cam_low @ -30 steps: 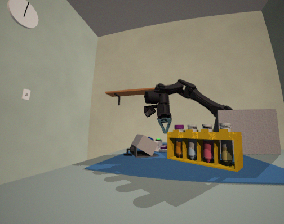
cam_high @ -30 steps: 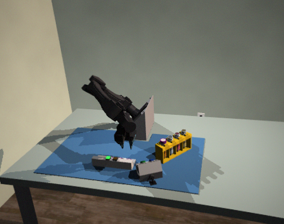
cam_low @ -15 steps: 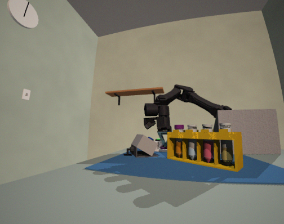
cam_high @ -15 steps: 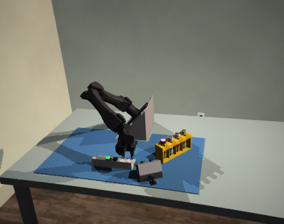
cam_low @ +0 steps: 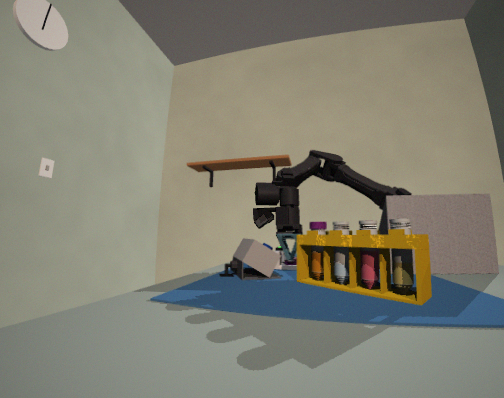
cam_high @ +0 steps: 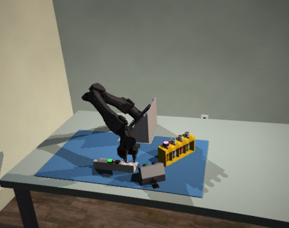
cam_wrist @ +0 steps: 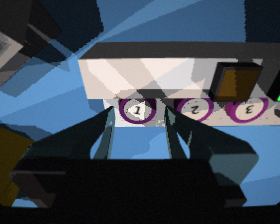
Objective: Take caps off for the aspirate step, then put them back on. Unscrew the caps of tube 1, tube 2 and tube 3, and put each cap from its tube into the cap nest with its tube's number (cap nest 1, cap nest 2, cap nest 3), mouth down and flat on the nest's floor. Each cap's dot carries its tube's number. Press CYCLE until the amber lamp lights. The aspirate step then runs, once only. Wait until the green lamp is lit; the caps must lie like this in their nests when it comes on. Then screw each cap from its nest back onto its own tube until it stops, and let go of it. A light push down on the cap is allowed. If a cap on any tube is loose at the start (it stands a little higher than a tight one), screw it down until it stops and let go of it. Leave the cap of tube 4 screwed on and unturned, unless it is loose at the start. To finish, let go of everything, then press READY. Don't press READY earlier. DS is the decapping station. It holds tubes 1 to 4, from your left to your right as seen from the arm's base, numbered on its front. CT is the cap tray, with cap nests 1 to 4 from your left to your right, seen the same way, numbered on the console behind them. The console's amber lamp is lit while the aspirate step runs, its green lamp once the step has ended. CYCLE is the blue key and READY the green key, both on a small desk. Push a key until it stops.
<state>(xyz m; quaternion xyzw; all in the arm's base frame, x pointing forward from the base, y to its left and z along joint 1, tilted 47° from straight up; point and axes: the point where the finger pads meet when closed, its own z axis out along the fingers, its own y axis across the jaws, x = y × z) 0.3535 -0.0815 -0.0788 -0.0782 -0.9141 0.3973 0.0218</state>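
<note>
Gripper (cam_wrist: 138, 131) hangs low over the cap tray (cam_high: 115, 165), fingers half apart on both sides of cap 1 (cam_wrist: 137, 110), gripping nothing. Green lamp (cam_high: 109, 160) is lit.

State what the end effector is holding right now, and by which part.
Nothing is held. The end effector is open, its fingers straddling cap 1 in its nest on the cap tray, not yet closed on it.
</note>
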